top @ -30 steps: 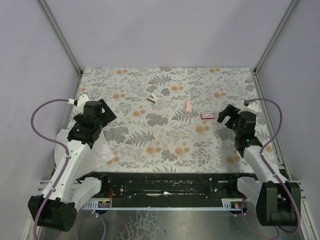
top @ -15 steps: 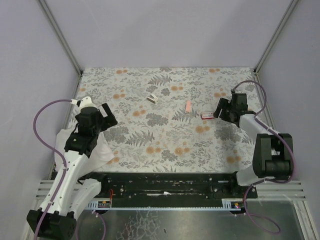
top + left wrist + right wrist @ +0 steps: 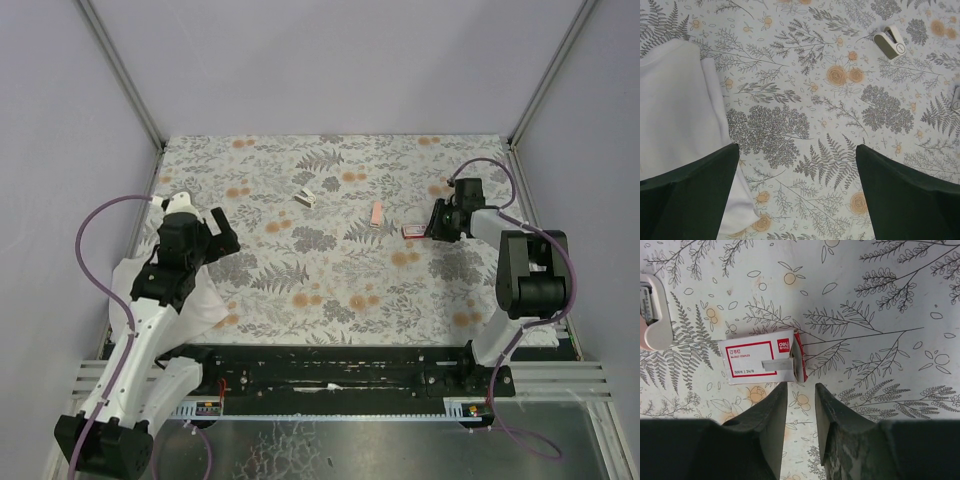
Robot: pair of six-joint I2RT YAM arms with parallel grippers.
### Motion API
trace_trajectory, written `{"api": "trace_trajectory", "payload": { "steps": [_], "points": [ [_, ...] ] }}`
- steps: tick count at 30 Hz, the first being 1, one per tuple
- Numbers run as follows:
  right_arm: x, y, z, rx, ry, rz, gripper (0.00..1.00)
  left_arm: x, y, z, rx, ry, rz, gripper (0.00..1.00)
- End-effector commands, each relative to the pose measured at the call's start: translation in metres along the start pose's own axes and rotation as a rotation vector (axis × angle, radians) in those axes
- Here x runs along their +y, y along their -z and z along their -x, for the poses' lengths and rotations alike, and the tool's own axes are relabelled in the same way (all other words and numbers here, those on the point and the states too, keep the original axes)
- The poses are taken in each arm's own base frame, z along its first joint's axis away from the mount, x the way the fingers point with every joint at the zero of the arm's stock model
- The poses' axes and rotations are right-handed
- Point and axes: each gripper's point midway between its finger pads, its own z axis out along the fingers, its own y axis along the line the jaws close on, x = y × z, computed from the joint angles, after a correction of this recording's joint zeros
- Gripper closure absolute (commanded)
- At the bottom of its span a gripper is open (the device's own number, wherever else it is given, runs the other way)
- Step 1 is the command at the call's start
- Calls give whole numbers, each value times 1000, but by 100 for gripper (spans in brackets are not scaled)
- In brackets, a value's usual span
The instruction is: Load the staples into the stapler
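Note:
The staples box (image 3: 757,362), flat and red with a pale label, lies on the floral mat with its right end flap open. My right gripper (image 3: 800,386) hovers just short of that end. Its jaws are narrowed but apart, and nothing sits between them. In the top view the box (image 3: 413,231) is just left of the right gripper (image 3: 437,222). A slim salmon-pink bar (image 3: 376,214) with a metal channel at its end (image 3: 650,310) looks like the stapler. It lies left of the box. My left gripper (image 3: 796,150) hangs wide open over bare mat at the left (image 3: 222,235).
A small white and grey object (image 3: 890,42) lies at the back middle of the mat (image 3: 306,196). A white sheet (image 3: 675,100) lies under the left arm. Metal frame posts (image 3: 125,70) and purple walls border the mat.
The right arm has swung out towards the staples box, and its jaws have narrowed from wide open. The left gripper has drifted slightly right and stays wide open.

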Motion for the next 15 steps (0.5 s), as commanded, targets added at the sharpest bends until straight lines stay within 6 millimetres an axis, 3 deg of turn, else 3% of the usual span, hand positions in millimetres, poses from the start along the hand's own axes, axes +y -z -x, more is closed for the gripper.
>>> {"api": "trace_trajectory", "payload": {
  "steps": [1, 10, 15],
  "points": [
    [7, 1, 13, -9, 28, 23, 66, -13, 8, 32, -124, -4, -67, 0],
    [8, -4, 16, -4, 21, 25, 66, -32, 14, 58, -189, -5, -145, 0],
    [13, -4, 24, -19, 26, 47, 65, -37, 16, 60, -214, 3, -179, 0]
  ]
}}
